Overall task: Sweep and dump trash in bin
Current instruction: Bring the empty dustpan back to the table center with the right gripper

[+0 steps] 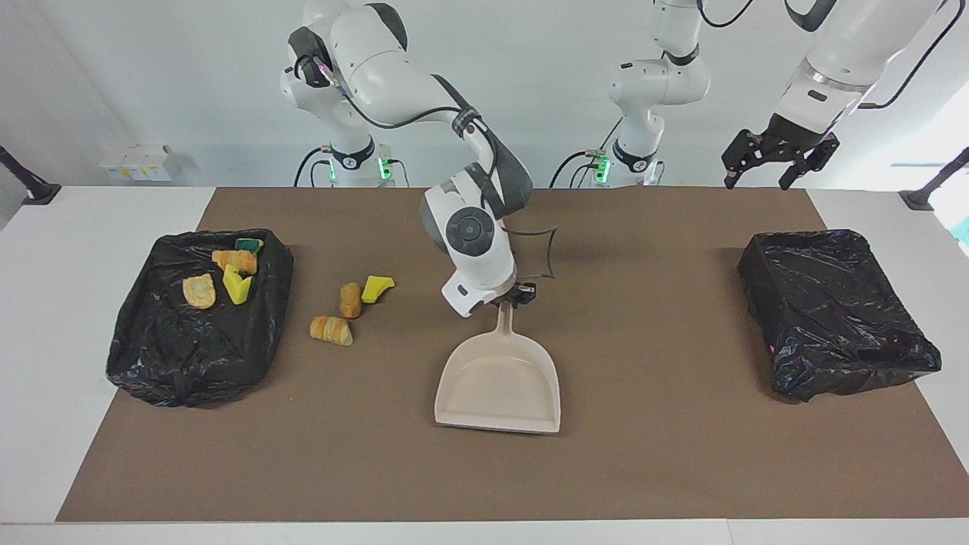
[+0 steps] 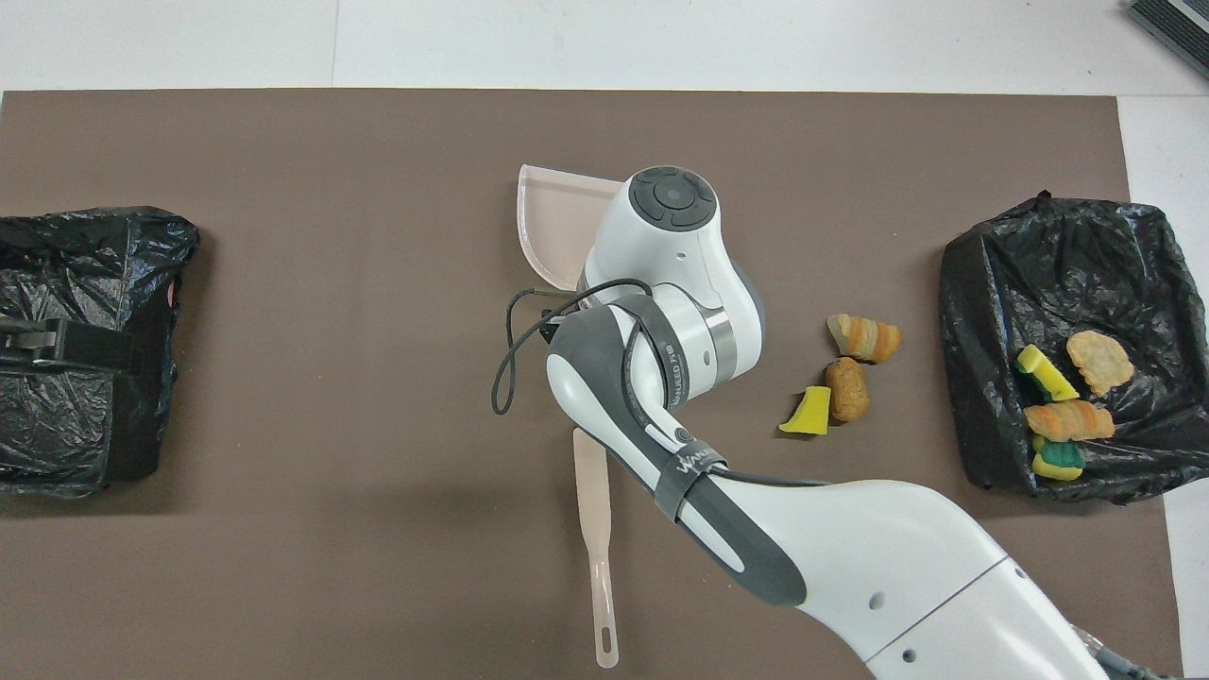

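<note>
My right gripper (image 1: 515, 297) is shut on the handle of the beige dustpan (image 1: 500, 386), whose empty pan (image 2: 557, 227) points away from the robots at mid-mat. Three pieces of trash lie on the mat between dustpan and bin: a yellow sponge wedge (image 1: 376, 288), a brown chunk (image 1: 350, 299) and a striped bread piece (image 1: 331, 330). The black-lined bin (image 1: 151, 356) at the right arm's end holds several more scraps (image 2: 1067, 420). The beige brush (image 2: 595, 548) lies nearer the robots, partly under my right arm. My left gripper (image 1: 776, 163) hangs open, high over the left arm's end.
A second black-lined bin (image 1: 836, 310) sits at the left arm's end, with my left gripper (image 2: 38, 342) above it in the overhead view. A brown mat (image 1: 681, 469) covers the table. My right forearm crosses over the brush's head.
</note>
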Tool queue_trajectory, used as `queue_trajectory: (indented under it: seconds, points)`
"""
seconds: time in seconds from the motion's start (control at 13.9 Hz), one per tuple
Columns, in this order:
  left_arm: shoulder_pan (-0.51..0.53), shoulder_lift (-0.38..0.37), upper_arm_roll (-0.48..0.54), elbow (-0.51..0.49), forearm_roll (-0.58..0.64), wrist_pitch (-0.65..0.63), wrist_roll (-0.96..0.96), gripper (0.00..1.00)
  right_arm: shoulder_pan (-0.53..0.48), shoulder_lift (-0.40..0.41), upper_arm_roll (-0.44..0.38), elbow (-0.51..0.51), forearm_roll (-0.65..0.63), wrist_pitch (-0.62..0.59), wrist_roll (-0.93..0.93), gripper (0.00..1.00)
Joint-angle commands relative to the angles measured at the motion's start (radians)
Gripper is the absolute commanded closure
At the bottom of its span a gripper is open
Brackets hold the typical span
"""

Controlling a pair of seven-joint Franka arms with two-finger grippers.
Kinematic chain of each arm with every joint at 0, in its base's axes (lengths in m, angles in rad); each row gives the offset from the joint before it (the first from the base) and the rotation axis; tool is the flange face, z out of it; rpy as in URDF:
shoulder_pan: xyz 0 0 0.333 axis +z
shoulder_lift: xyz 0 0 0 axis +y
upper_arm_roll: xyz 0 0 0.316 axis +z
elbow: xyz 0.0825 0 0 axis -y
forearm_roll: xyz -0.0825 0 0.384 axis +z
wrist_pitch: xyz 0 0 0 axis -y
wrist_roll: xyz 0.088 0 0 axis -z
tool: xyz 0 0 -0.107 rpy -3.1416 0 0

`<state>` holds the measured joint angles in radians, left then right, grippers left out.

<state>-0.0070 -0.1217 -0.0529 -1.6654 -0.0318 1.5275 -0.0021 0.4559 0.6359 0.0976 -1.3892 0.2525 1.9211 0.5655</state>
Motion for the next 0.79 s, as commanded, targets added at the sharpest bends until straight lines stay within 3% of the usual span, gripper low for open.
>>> queue_trajectory:
  seconds: [0.0,0.07,0.5,0.72]
  points:
    - [0.01,-0.007,-0.007,0.003,0.013,-0.009,0.013,0.0,0.003,0.008,-0.002,0.03,-0.004,0.009,0.021,0.57]
    - [0.01,-0.007,-0.007,0.003,0.013,-0.009,0.013,0.0,0.004,0.004,-0.002,0.029,-0.005,0.018,0.019,0.01]
    - [0.01,-0.007,-0.007,0.003,0.013,-0.009,0.013,0.0,-0.002,-0.062,-0.002,-0.019,-0.005,0.007,-0.01,0.0]
    - [0.01,-0.007,-0.007,0.003,0.013,-0.009,0.013,0.0,0.009,-0.128,-0.002,-0.109,-0.039,-0.01,-0.006,0.0]
